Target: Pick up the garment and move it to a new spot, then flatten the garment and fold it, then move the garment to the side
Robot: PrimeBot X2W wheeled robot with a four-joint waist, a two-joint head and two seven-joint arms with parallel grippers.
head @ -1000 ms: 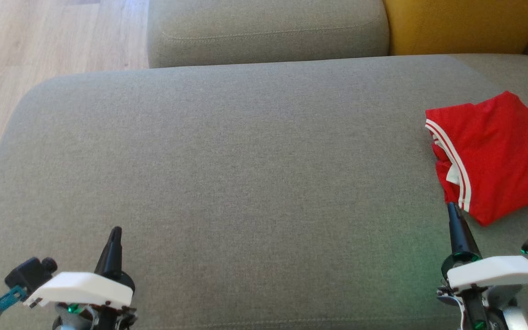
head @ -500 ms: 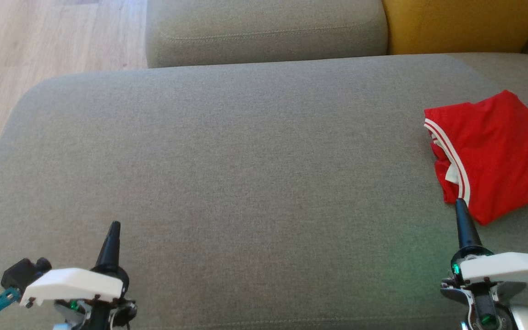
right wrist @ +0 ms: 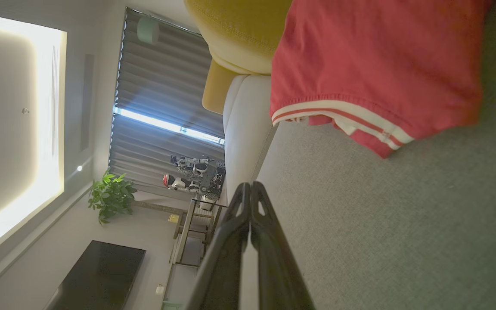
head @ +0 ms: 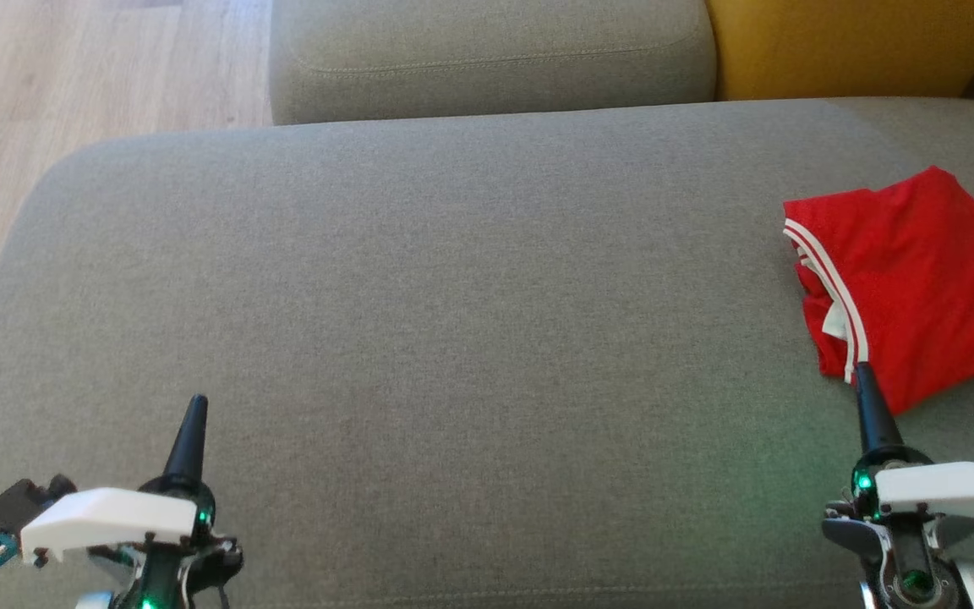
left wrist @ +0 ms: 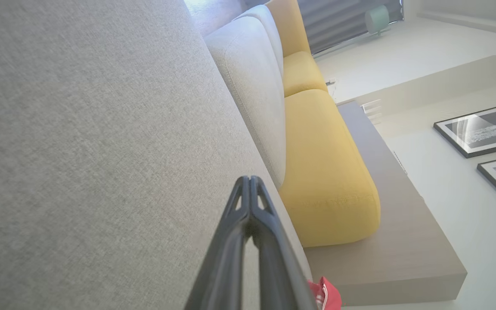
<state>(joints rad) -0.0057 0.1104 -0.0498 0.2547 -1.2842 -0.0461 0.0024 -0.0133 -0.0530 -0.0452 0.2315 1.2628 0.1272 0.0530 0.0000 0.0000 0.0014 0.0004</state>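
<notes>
Garment sits folded on your grey sofa seat, yellow cushion behind — left claw, right claw both pinched shut, empty.

Grey seat cushion across head view centre, grey back cushion at 12 o'clock, yellow cushion at 1 o'clock just beside it, wood floor at 10 o'clock. Left wrist view: two framed pictures at 3 o'clock. Right wrist view: potted plant at 8 o'clock, grey curtains at 11 o'clock, dark flat panel at 7 o'clock.
</notes>
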